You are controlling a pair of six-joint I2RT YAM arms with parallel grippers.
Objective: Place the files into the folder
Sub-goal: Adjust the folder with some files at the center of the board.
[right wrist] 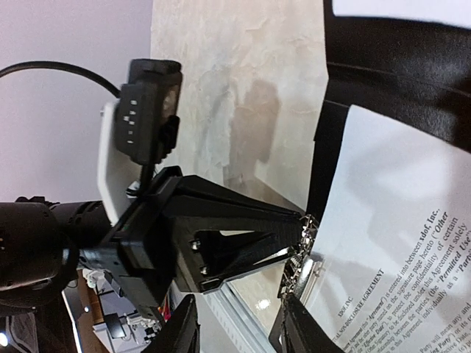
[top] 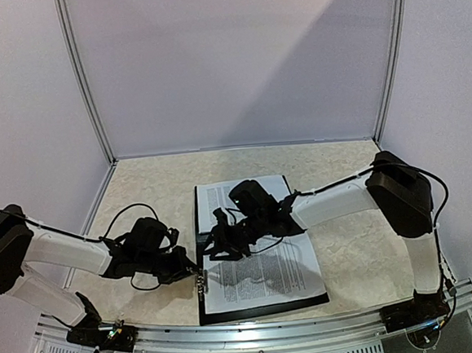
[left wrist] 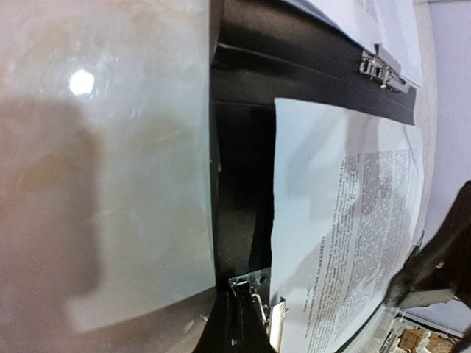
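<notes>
Two printed sheets make up the files [top: 285, 258], and both lie on one open black folder [top: 263, 312] in the middle of the worktop [top: 139, 192]. The upper sheet [top: 221, 198] covers the far part and the lower sheet [top: 269, 282] the near part, skewed slightly. The folder's near edge runs just beside the metal rail [top: 257, 338] at the front. Open worktop lies to its left, to its right and behind it as far as the back wall [top: 235, 62].

Both arms reach in toward the folder's left edge. The left hand [top: 194, 270] has its fingers drawn together. The right hand [top: 217, 245] hangs over the folder between the two sheets.

From the top view only one metal clip [top: 200, 282] shows. The left wrist view shows two, a far clip [left wrist: 383, 68] and a near clip [left wrist: 254, 290], with a strip of bare black folder between the folder's left edge and the lower sheet. The right wrist view shows the left hand's fingertips [right wrist: 298, 220] meeting that near clip, though whether they pinch it I cannot tell. It also shows the right hand's own fingers [right wrist: 184, 327] standing apart with nothing between them.
</notes>
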